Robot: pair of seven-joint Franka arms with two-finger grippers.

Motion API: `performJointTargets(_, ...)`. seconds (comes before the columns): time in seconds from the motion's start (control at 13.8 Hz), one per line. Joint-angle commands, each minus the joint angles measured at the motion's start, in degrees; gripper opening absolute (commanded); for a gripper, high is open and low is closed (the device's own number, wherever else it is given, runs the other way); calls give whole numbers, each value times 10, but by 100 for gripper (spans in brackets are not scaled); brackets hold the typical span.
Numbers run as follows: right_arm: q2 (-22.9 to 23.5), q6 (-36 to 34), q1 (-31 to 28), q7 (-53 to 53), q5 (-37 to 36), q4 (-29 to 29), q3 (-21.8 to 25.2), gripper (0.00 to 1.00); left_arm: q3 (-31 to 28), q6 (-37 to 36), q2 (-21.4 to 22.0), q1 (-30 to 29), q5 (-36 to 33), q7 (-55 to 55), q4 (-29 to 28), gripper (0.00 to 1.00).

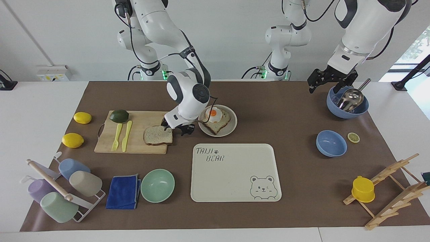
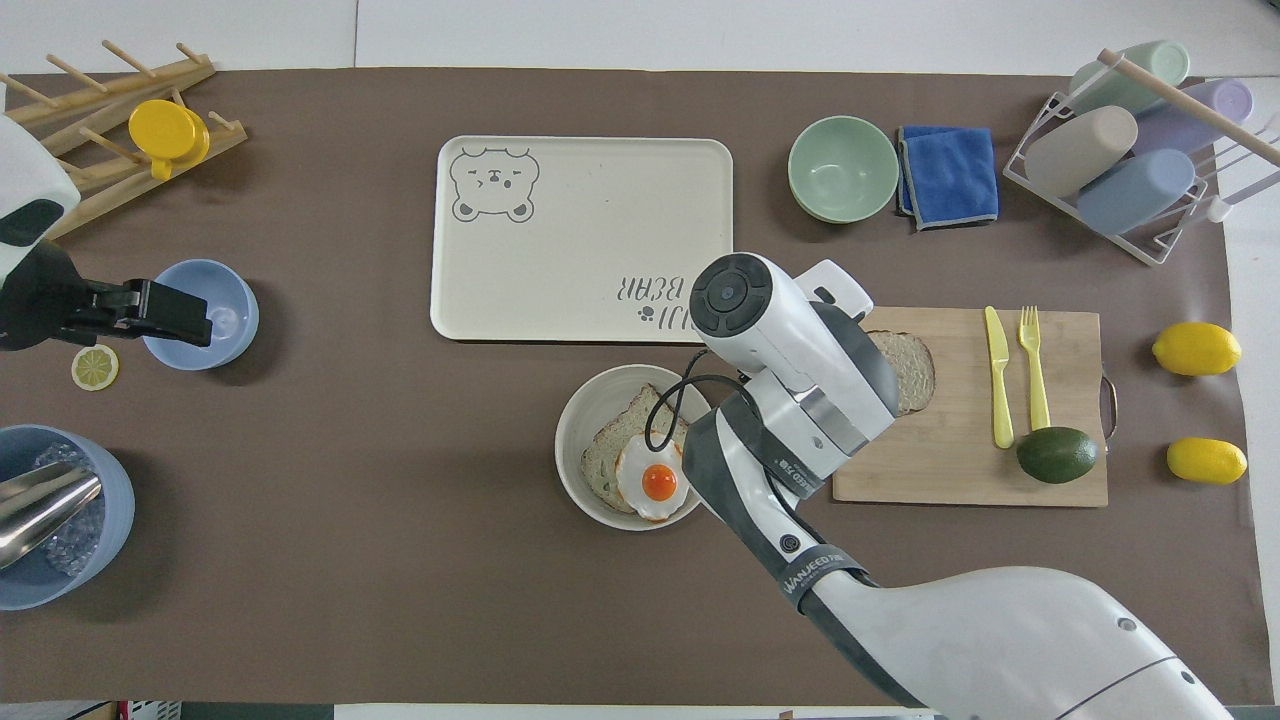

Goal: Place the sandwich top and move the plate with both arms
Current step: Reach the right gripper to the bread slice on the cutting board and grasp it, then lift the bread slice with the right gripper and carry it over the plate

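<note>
The sandwich top (image 1: 156, 135) lies flat on the wooden cutting board (image 1: 134, 146), at the end nearest the plate; it also shows in the overhead view (image 2: 915, 365), partly under my right wrist. The plate (image 1: 232, 127) holds a toast slice with a fried egg (image 1: 213, 115) and stands beside the board (image 2: 578, 440). My right gripper (image 1: 177, 128) is low and open at the bread's edge that faces the plate; the overhead view hides it under the wrist. My left gripper (image 1: 331, 85) waits above the table near a small empty blue bowl (image 1: 347, 107).
A yellow fork and knife (image 1: 121, 135) and an avocado (image 1: 119, 116) lie on the board. The cream bear tray (image 1: 235, 173), a mint bowl (image 1: 157, 185) and a blue cloth (image 1: 123, 191) lie farther out. Two lemons, a cup rack, a second blue bowl (image 1: 331, 143) and a wooden rack stand around.
</note>
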State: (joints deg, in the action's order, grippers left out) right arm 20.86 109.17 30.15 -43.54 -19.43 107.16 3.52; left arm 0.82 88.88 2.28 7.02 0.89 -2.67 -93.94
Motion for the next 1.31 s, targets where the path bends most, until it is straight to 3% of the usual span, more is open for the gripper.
performJointTargets(0.0, -26, 21, -11, 14, -16, 37, -5, 84, 3, -1, 10, -4, -11, 3, -8, 100)
performJointTargets(0.51, -28, 43, -16, 15, -46, 67, -5, 84, 3, -2, 10, -4, -11, 3, -8, 100)
performJointTargets(0.65, -28, 41, -15, 20, -50, 67, -5, 78, 3, -2, 10, -4, -11, 3, -8, 100)
performJointTargets(0.8, -28, 38, -15, 32, -57, 67, -5, 54, 3, -2, 10, -4, -11, 3, -8, 100)
performJointTargets(0.94, -28, 37, -14, 34, -58, 67, -5, 13, 3, -2, 10, -4, -11, 3, -8, 100)
performJointTargets(1.02, -28, 37, -16, 34, -58, 64, -5, 0, 3, -2, 10, -4, -11, 3, -8, 100)
performJointTargets(1.23, -24, 6, -8, 39, -54, 27, -6, 0, 3, -3, 10, -4, -11, 3, -8, 100)
